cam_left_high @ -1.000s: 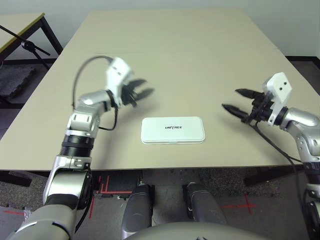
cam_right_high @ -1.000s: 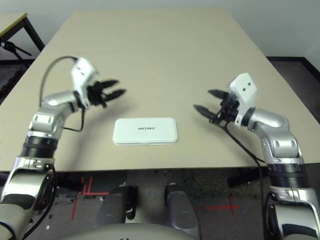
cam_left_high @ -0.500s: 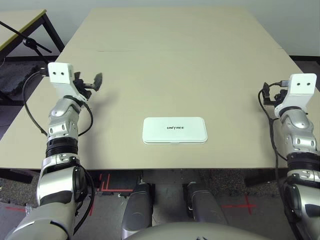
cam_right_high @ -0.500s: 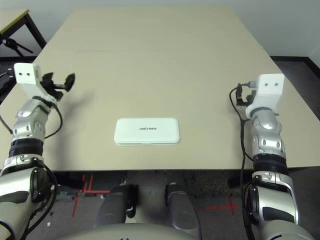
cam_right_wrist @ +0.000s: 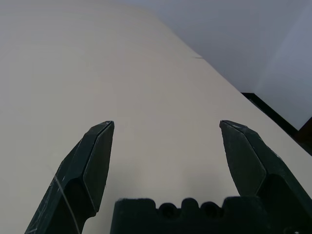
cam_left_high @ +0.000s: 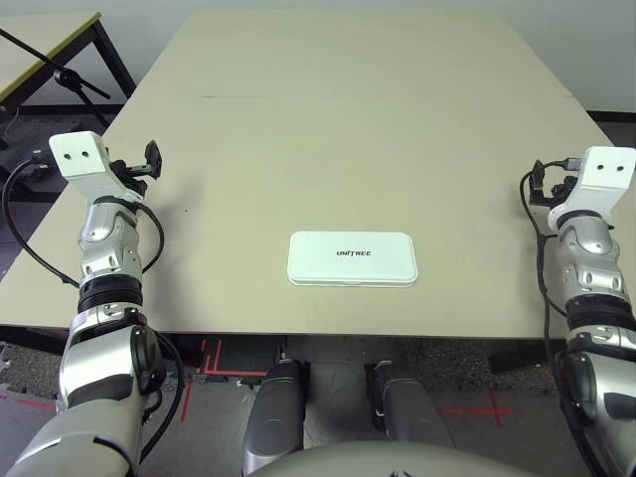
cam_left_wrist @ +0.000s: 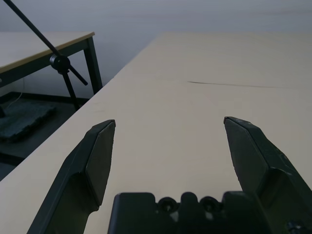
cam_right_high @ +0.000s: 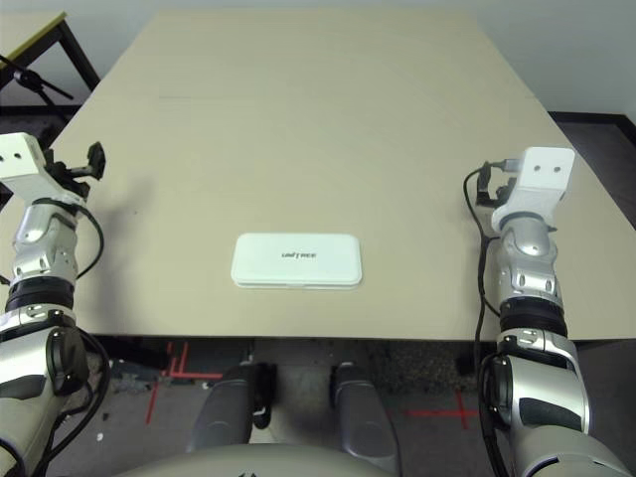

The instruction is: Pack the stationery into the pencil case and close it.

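Since the lid lies flat: pencil case point(cam_left_high: 353, 258) looks closed; stationery not visible, so packing seems done.
Case place: between the two hands, nearer the robot's body than either.
Left hand point(cam_left_wrist: 168, 146): fully spread, empty.
Right hand point(cam_right_wrist: 165, 146): fully spread, empty.
Table point(cam_left_high: 378, 119): pale beige, plain.
Room: second table point(cam_left_high: 45, 40) beyond the left hand; grey wall.

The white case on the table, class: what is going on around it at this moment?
Nothing is being handled. The flat white plastic pencil case with dark lettering lies shut near the front edge of the beige table. The robot's left gripper and right gripper are both open and empty, held out wide at the table's two sides, well apart from the case. With the case closed and no loose stationery in sight on the tabletop, the packing looks finished, though the contents cannot be seen.
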Motion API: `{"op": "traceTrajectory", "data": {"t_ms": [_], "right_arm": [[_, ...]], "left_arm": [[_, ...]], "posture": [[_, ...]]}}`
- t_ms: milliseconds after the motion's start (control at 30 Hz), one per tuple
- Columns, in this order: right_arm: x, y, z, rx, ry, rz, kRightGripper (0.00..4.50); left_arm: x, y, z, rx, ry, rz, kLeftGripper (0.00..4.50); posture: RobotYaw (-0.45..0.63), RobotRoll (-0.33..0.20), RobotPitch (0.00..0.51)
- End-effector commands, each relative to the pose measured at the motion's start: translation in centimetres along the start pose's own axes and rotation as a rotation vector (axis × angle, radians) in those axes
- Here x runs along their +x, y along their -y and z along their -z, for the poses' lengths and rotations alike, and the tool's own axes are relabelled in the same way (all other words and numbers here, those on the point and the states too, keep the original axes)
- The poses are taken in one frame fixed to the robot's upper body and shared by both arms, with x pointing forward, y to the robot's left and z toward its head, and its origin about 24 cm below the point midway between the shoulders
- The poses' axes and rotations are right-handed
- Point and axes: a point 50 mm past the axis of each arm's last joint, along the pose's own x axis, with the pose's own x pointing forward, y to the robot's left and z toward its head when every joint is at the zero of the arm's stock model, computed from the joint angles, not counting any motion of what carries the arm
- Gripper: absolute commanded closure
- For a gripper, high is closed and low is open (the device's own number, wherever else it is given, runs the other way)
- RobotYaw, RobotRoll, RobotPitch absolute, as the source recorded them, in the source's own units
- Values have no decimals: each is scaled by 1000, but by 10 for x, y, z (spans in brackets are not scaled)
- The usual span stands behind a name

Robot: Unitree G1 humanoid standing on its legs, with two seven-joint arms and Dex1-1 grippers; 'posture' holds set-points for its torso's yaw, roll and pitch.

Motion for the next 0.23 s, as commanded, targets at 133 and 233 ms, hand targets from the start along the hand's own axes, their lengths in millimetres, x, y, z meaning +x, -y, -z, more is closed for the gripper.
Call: {"op": "traceTrajectory", "data": {"t_ms": [133, 233], "right_arm": [[2, -9, 3, 35, -3, -20, 0], [2, -12, 3, 46, -4, -29, 0]], "left_arm": [[-1, -3, 3, 14, -10, -13, 23], [0, -2, 3, 13, -13, -11, 23]], "posture": [[11, 0, 132], [3, 0, 125]]}}
